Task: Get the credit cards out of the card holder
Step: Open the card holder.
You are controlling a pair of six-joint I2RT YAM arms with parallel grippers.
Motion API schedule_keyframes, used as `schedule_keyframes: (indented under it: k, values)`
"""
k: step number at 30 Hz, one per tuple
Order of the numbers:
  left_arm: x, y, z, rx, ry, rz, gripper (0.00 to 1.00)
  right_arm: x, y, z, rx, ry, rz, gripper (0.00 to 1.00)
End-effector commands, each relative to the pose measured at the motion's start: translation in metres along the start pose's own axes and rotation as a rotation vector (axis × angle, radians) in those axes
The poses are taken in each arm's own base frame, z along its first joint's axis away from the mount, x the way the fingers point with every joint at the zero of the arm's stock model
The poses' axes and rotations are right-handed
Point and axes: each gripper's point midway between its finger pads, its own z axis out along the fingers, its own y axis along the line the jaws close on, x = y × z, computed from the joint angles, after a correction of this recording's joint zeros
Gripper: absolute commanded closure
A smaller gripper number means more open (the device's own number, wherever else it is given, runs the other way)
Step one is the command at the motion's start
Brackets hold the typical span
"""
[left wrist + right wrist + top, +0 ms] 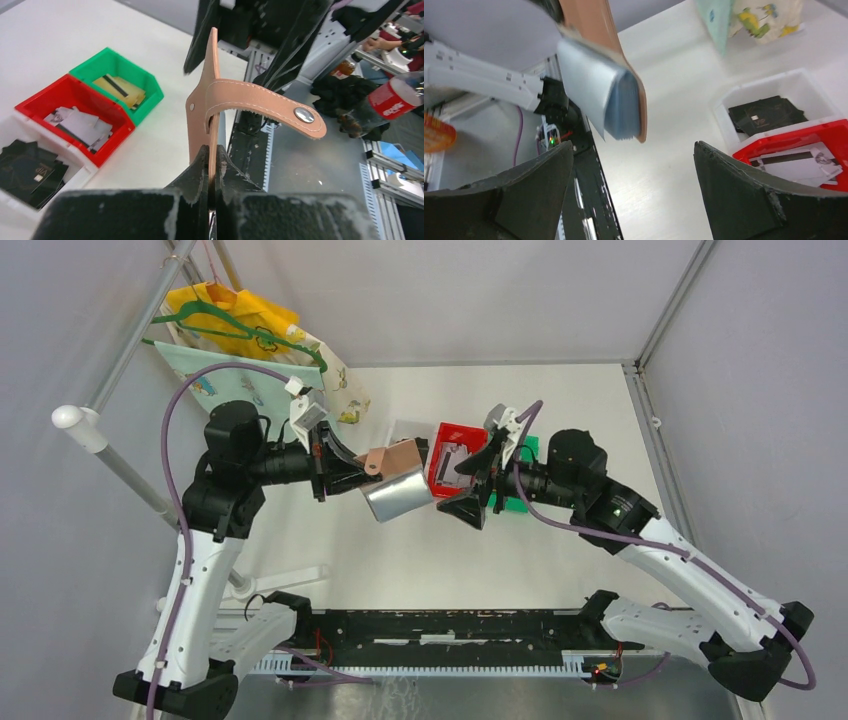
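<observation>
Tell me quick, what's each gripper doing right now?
Left gripper: closed, holding the card holder.
Right gripper: open, holding nothing.

You have one card holder. You have three bins: one white bin, one red bin and one green bin. Each bin has cards in it, too heaped up to count. You have two grippers: one left gripper, one right gripper.

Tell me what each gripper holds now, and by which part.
The left gripper pinches the card holder by the edge of its brown cover, below the snap tab. The right gripper is open and holds nothing.
</observation>
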Motion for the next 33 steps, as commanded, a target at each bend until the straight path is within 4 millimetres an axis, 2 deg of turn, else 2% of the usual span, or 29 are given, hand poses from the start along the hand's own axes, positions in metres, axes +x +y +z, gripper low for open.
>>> schedule_keyframes:
  k: [1, 5, 11, 16, 25, 30, 33]
  values:
    - [-0.033, -0.047, -0.01, 0.168, -0.041, 0.024, 0.98, 0.017, 0.017, 0.004, -0.174, -0.004, -0.133, 0.05]
    - [-0.034, -0.058, -0.013, 0.201, -0.041, 0.026, 0.98, 0.021, 0.033, 0.005, -0.287, -0.049, -0.141, 0.07]
    - [-0.034, -0.063, -0.015, 0.212, -0.039, 0.012, 0.97, 0.011, 0.043, 0.014, -0.366, -0.109, -0.133, 0.15]
    - [-0.035, -0.065, -0.016, 0.217, -0.039, 0.007, 0.97, 0.002, 0.049, 0.017, -0.412, -0.134, -0.124, 0.18]
    - [-0.039, -0.07, -0.018, 0.219, -0.044, 0.008, 0.97, -0.001, 0.045, 0.026, -0.405, -0.127, -0.109, 0.27]
    - [-0.043, -0.073, -0.019, 0.228, -0.045, 0.009, 0.98, 0.004, 0.048, 0.023, -0.422, -0.114, -0.136, 0.31]
    - [-0.044, -0.074, -0.02, 0.227, -0.046, 0.011, 0.98, -0.002, 0.047, 0.022, -0.407, -0.126, -0.14, 0.36]
